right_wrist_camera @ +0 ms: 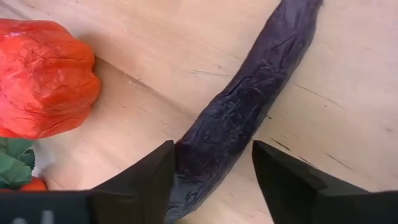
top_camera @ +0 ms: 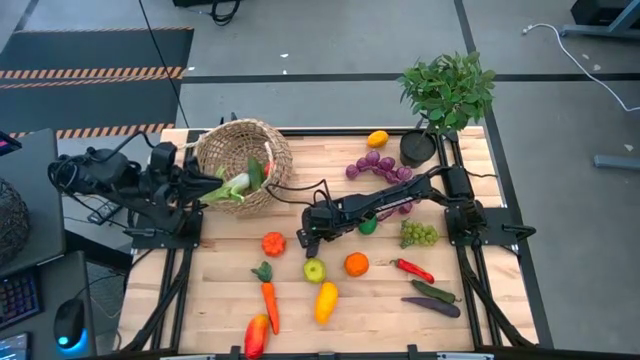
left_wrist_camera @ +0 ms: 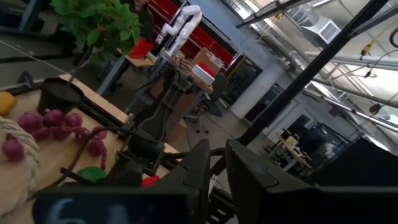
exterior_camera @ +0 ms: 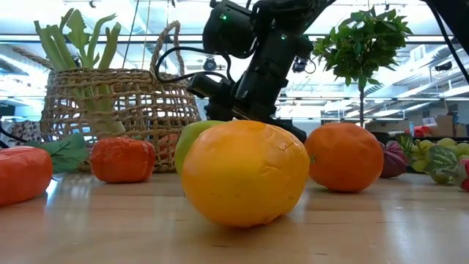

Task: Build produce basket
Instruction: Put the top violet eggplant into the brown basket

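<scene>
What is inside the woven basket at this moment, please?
The basket stands upright on the table. A leek and one green vegetable poke from its mouth. Anything deeper is hidden by the wicker wall.

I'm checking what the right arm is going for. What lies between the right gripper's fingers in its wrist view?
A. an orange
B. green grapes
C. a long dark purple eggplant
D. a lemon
C: the right wrist view shows the long dark purple eggplant running between the right gripper fingers, beside a red tomato.
</scene>
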Robot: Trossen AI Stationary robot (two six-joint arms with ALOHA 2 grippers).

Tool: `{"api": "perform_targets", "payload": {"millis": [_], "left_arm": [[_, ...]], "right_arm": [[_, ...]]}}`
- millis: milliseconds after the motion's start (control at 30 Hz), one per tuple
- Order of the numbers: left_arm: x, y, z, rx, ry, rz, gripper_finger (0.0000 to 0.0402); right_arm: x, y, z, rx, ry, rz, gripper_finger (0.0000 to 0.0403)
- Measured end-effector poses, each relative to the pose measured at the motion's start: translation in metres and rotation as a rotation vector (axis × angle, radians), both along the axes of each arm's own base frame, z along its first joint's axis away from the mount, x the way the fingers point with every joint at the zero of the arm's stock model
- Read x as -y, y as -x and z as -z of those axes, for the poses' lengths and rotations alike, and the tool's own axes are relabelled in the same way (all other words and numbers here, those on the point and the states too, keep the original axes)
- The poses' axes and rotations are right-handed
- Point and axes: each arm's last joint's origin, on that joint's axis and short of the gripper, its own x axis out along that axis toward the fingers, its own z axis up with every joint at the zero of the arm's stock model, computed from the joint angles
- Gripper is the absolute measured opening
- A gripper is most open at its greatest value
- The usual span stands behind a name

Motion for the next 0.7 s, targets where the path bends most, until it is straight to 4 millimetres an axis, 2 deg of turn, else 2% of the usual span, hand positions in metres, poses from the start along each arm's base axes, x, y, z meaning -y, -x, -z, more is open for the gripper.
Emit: {"api": "perform_targets", "payload": {"millis": [167,300,700], "left_arm": [[0.0011,0.0001,-0.0001,0.001,0.006,0.039,0.0055],[0.0014,0.0001,0.0000,0.001,0.004,0.049,0.0053],[0.0039,0.0003,-0.0001,0.003,-0.008,0.135,0.0051]], "right_arm": [[-0.0003,-0.0015,-0.0003,0.019,-0.013,0.017,0.0186],[-0.0011,-0.0053,-0.0003,0.059,-0.058,0.074,0.0183],[-0.0099,-0.0068,0.0005,0.077,-0.124,0.178,0.0249]]}}
